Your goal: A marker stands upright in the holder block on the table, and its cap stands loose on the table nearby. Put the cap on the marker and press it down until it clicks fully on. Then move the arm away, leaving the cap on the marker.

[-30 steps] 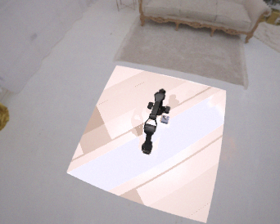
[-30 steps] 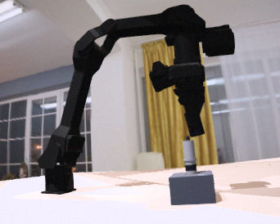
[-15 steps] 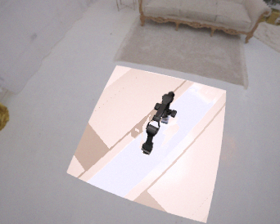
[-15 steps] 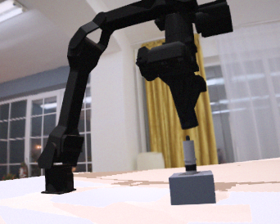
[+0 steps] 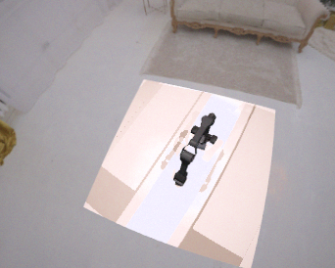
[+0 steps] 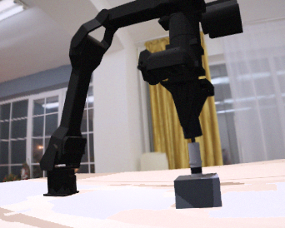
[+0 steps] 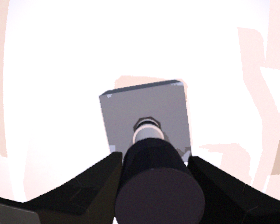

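Note:
The grey marker (image 6: 194,155) (image 7: 148,132) stands upright in the dark grey holder block (image 6: 197,192) (image 7: 167,106). My gripper (image 6: 192,136) (image 7: 155,163) points down over the marker and is shut on the black cap (image 7: 160,192). The cap's round end faces the wrist camera; the fingers hide it in the exterior view. The marker's narrow dark tip shows just below the fingertips in the exterior view. In the wrist view the cap overlaps the marker's upper end, so whether the two touch or line up exactly is hidden.
The arm's base (image 6: 62,182) stands on the table (image 5: 147,222) to the left of the holder block in the exterior view. The arm arches above the table between its base and the block. A sofa (image 5: 245,17) stands on the floor beyond the table.

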